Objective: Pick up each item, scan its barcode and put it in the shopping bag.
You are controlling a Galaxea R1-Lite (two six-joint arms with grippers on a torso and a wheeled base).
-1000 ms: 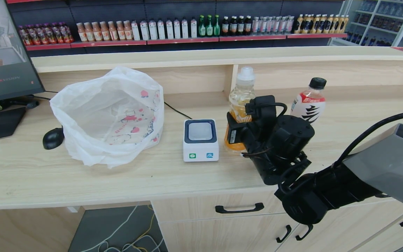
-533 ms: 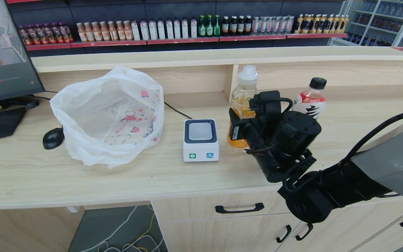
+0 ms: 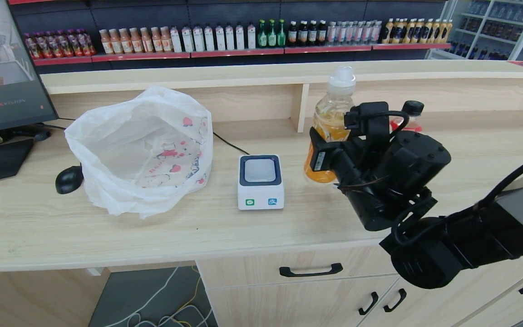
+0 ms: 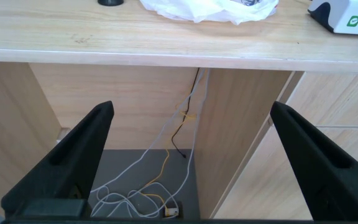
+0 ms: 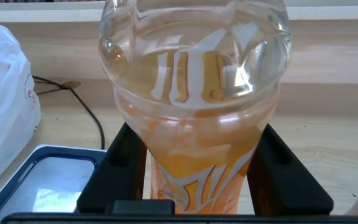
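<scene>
Two claws: the left claw (image 4: 194, 155) hangs spread wide with nothing in it, in front of the desk (image 3: 198, 231) and a little above the height of its top, before an open bay where loose cables (image 4: 148, 193) lie on the floor; the right claw (image 5: 197, 186) is clamped on the orange drink bottle (image 3: 329, 122).
Bottle held: it is gripped around the middle of its body, upright with a slight lean, white cap uppermost. It appears to be held just clear of the desk, to the right of the scanner (image 3: 260, 181).
Step judged: the bottle has yet to be presented to the scanner's window; the shopping bag (image 3: 139, 150) stands open farther left.
Risks: with the grip set around the middle of a smooth round body, the tall bottle could be tipped or let slip on a quick swing. A scan could be missed if the barcode is turned away from the window. The second bottle (image 3: 412, 109), black-capped and just behind the right arm, could be knocked over. The bag's soft rim could be folded shut by a careless drop.
Surface: a pale wood-grain desk with drawers (image 3: 311, 271) beneath; a black mouse (image 3: 68, 179) lies beside the bag and a monitor (image 3: 7, 72) stands at the far left.
Room: a raised ledge (image 3: 243, 75) is set behind the desk, and beyond it a shop shelf (image 3: 243, 50) is lined with rows of bottled drinks.
</scene>
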